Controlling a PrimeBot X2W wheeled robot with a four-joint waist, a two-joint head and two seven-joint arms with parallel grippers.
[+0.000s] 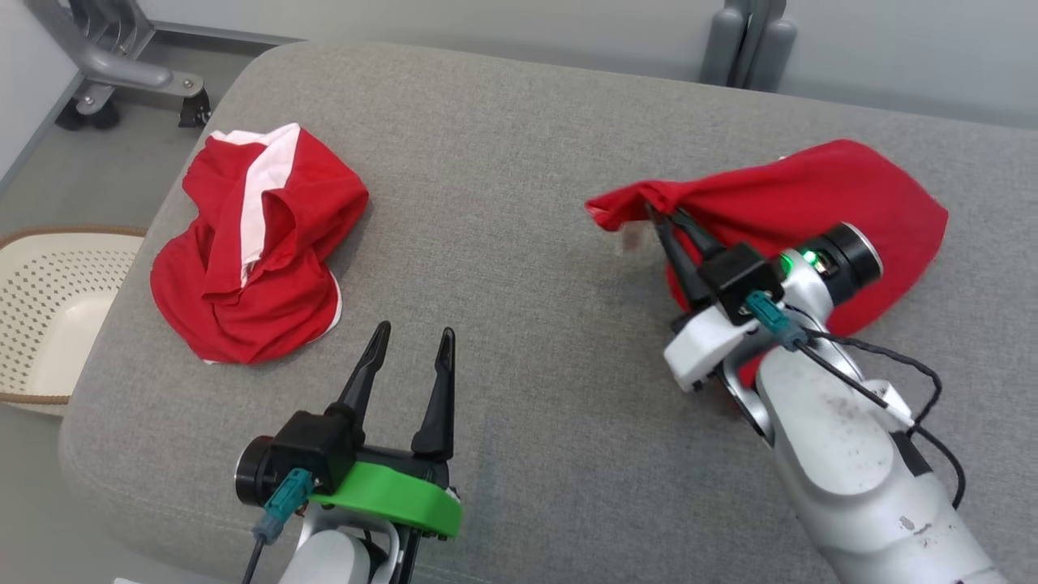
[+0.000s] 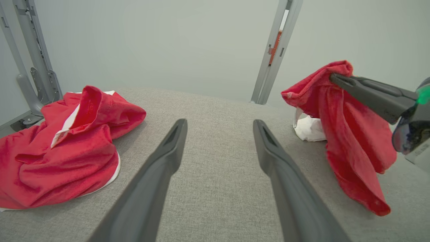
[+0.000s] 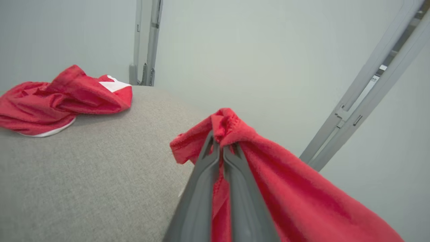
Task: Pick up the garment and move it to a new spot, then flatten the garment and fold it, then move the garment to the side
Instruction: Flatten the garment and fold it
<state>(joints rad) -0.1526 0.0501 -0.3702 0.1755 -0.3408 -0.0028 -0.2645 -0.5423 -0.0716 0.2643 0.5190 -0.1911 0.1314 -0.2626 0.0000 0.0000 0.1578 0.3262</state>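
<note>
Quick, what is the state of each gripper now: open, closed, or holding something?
Left gripper: open, holding nothing.
Right gripper: closed on a bunched end of the red garment on the robot's right.

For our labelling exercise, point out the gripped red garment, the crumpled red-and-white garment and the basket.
Gripped red garment (image 1: 851,195): head view, broad draped part.
Crumpled red-and-white garment (image 1: 284,284): head view, red lower fold.
Basket (image 1: 49,300): head view, perforated inner wall.

The head camera looked down on the grey cushion (image 1: 519,146) from its 6 o'clock edge, while both wrist cameras sat low and close over it, facing along their fingers (image 2: 158,174) toward the far wall (image 2: 168,40), all three sharing the loose red garment (image 1: 251,251) at 9 to 10 o'clock.
</note>
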